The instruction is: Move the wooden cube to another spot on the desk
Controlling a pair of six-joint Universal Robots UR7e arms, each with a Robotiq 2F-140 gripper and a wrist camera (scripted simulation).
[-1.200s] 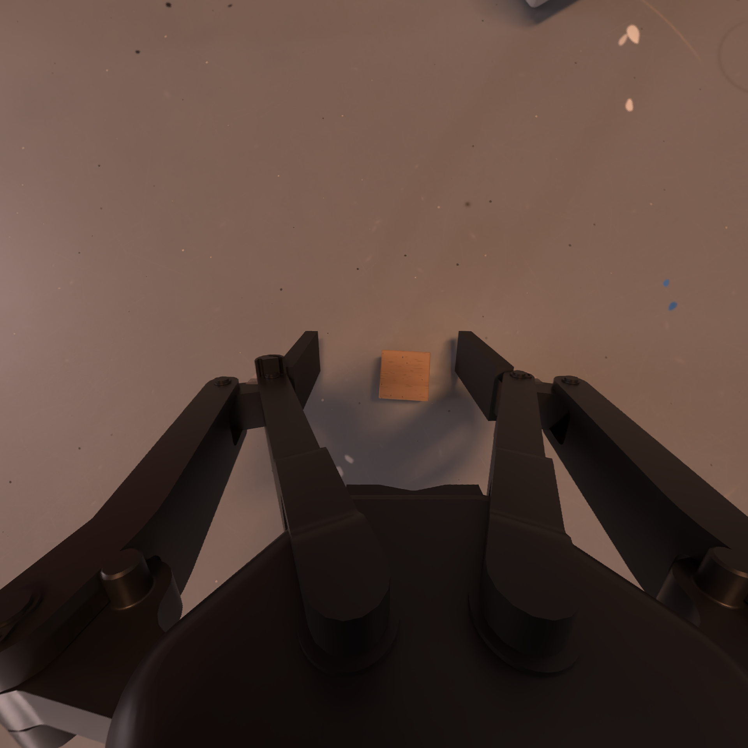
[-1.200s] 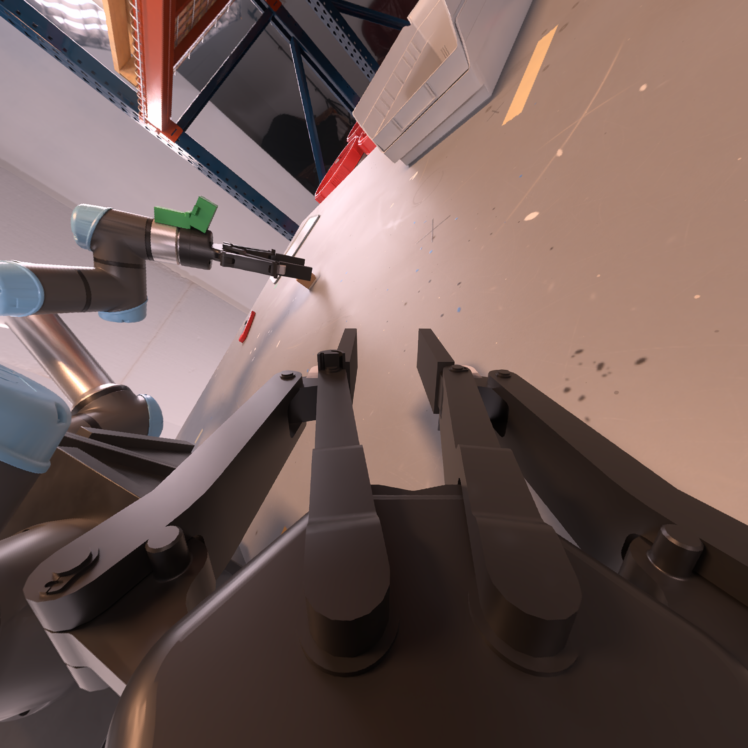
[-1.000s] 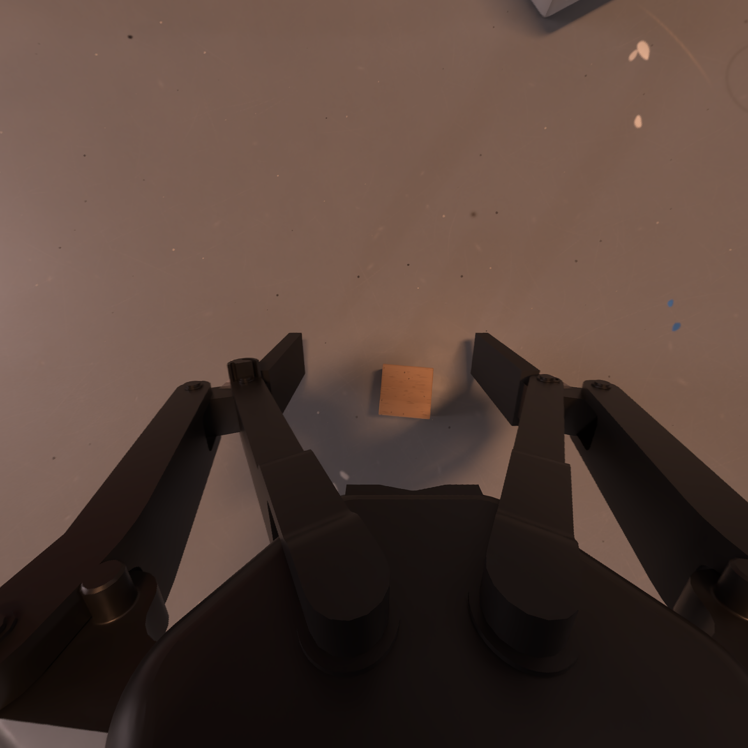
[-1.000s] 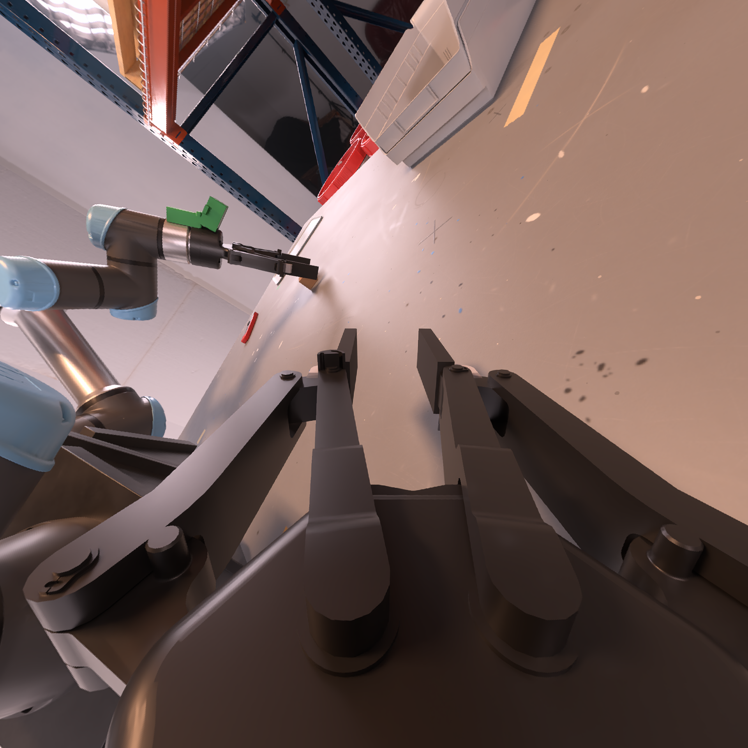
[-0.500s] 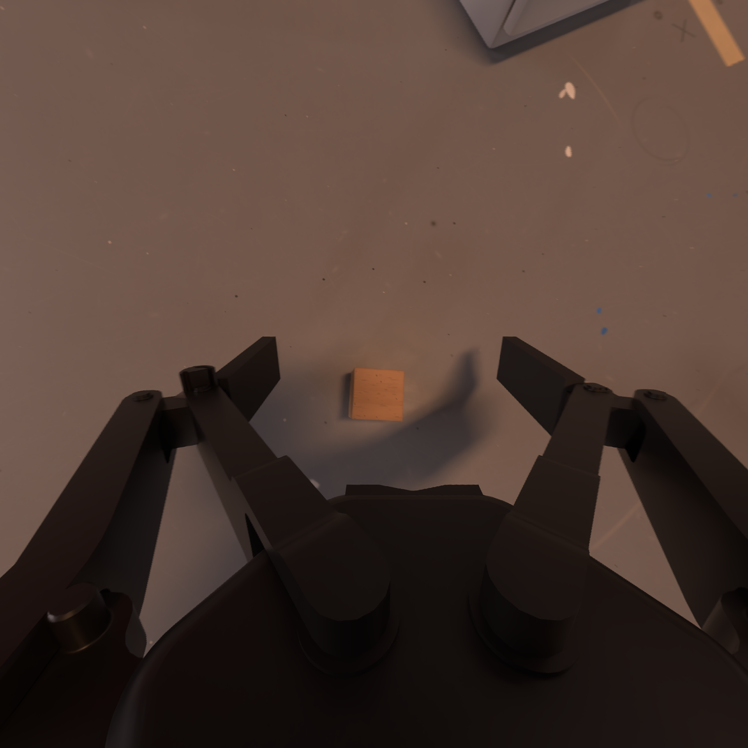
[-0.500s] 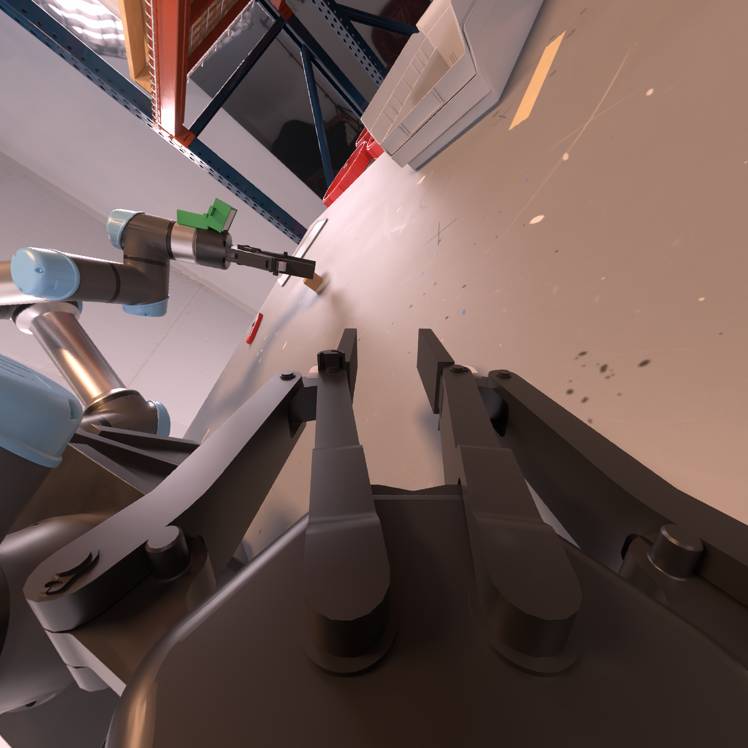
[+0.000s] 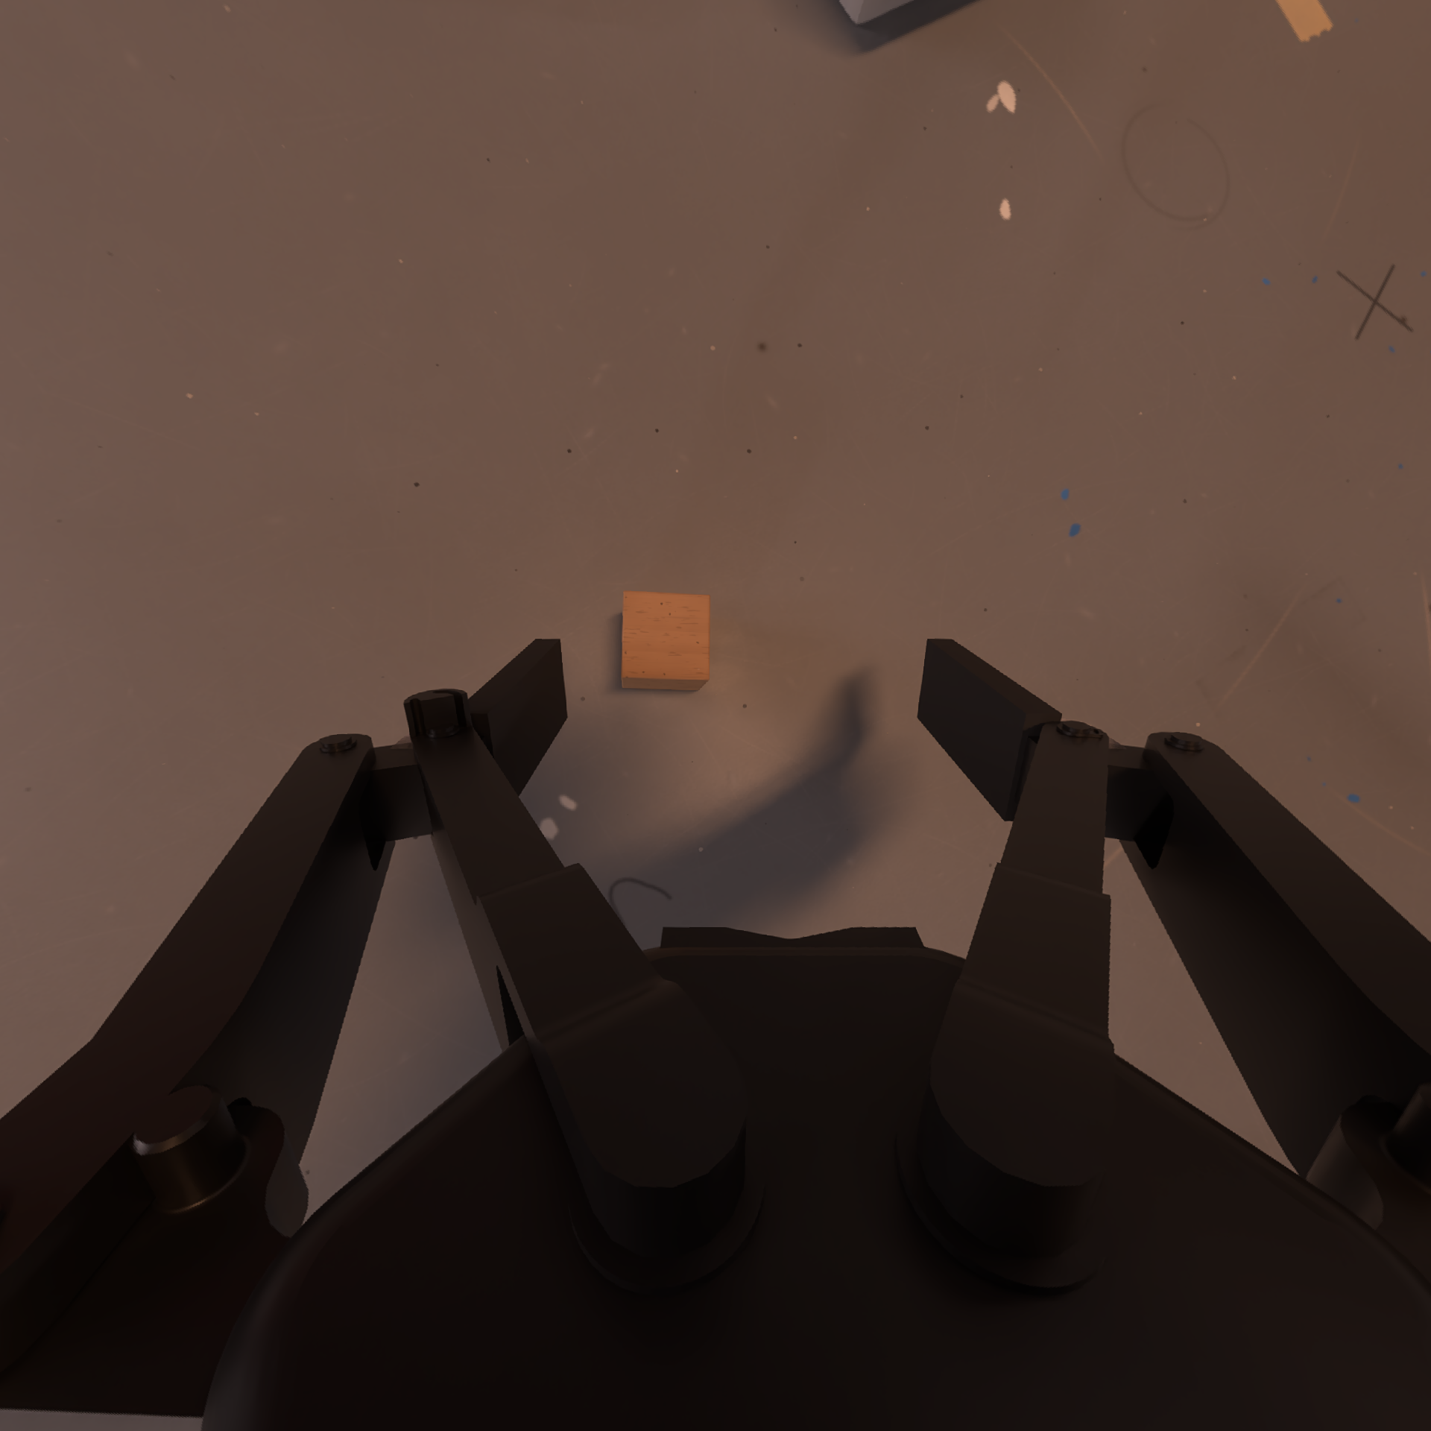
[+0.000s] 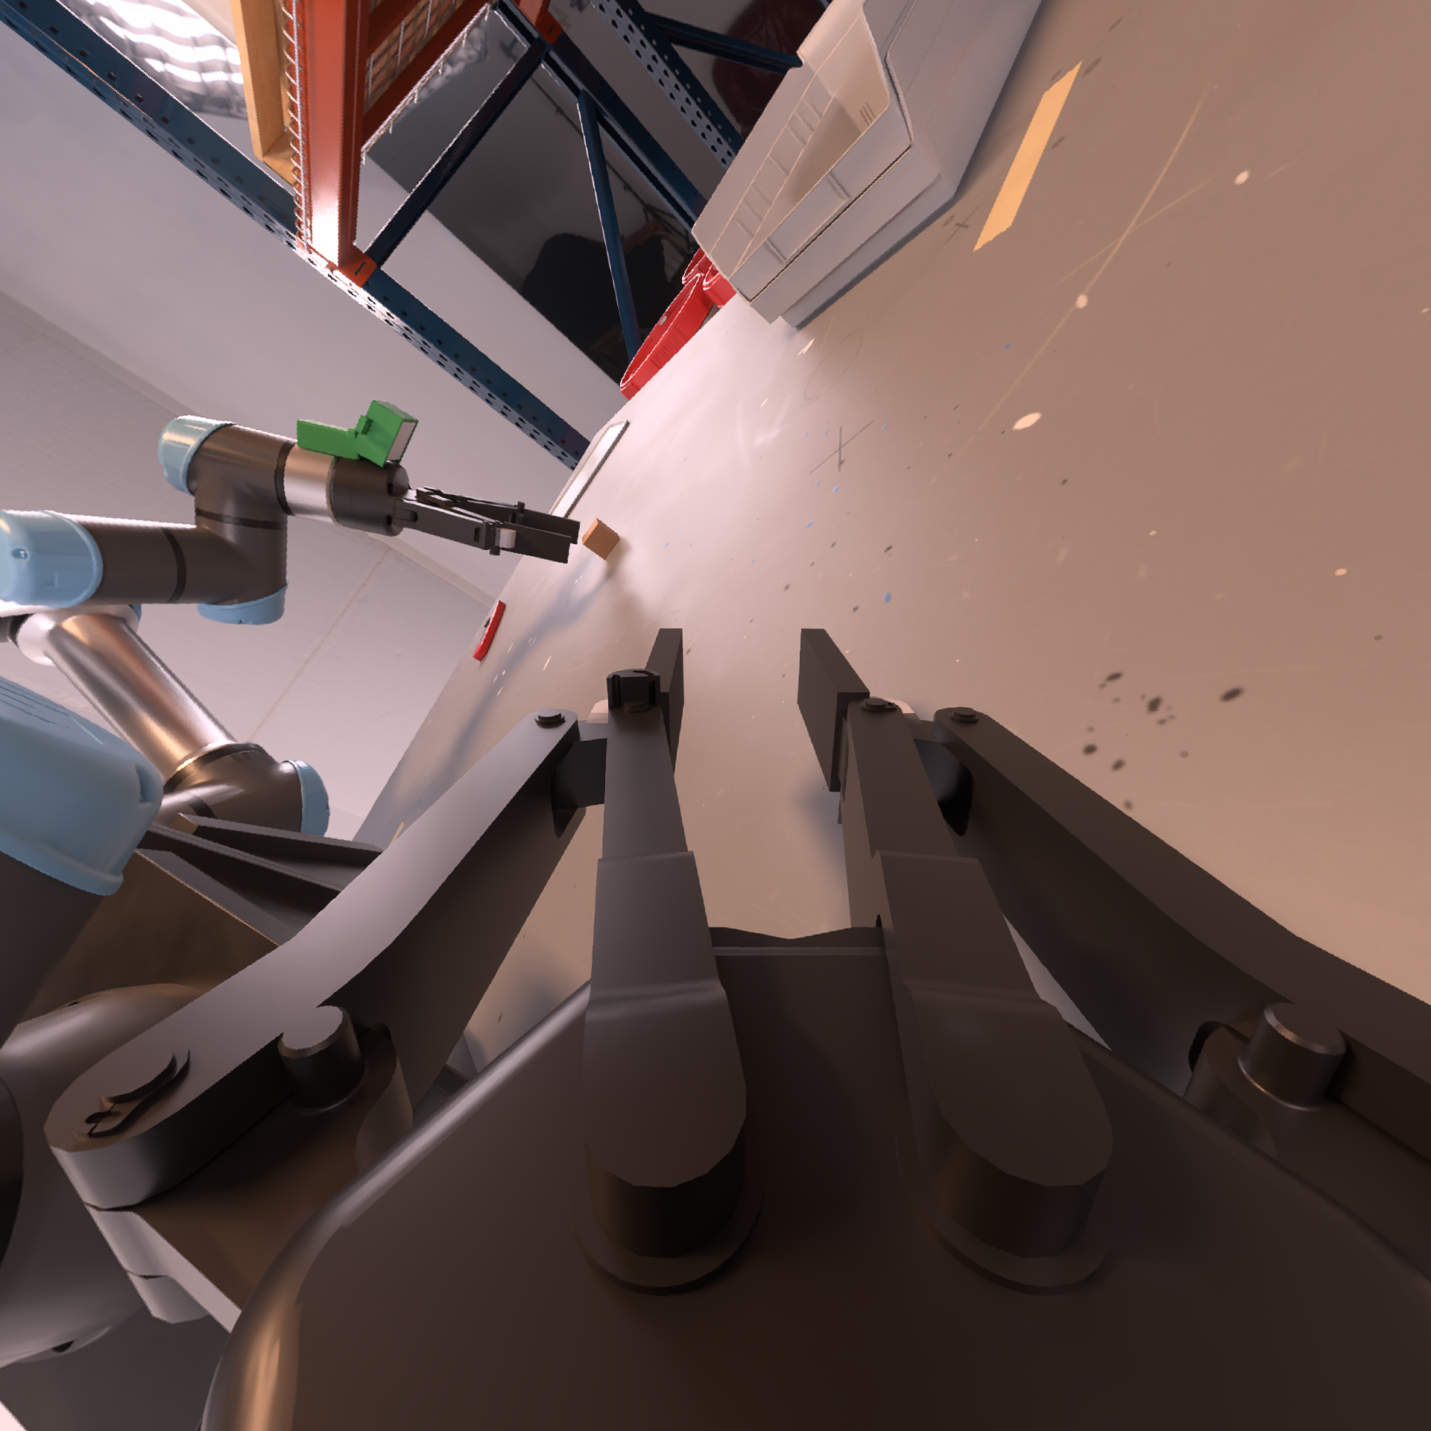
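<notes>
The wooden cube (image 7: 665, 641) is small and orange-brown and rests on the brown desk (image 7: 387, 310), free of any grip. My left gripper (image 7: 742, 658) is open wide and empty, hovering above the desk; the cube lies just beyond the left fingertip (image 7: 534, 681). In the right wrist view the cube (image 8: 599, 537) sits on the desk just past the left gripper (image 8: 569, 534). My right gripper (image 8: 739, 650) is empty, its fingers a narrow gap apart, low over the desk far from the cube.
A white box-shaped device (image 8: 836, 178) stands at the desk's far side, its corner also in the left wrist view (image 7: 890, 12). A strip of tan tape (image 8: 1022, 170) lies by it. Blue and orange shelving (image 8: 464, 232) stands beyond the desk edge.
My left gripper has opened wider, risen and drawn back from the cube, which stays on the desk. The right gripper has moved only slightly.
</notes>
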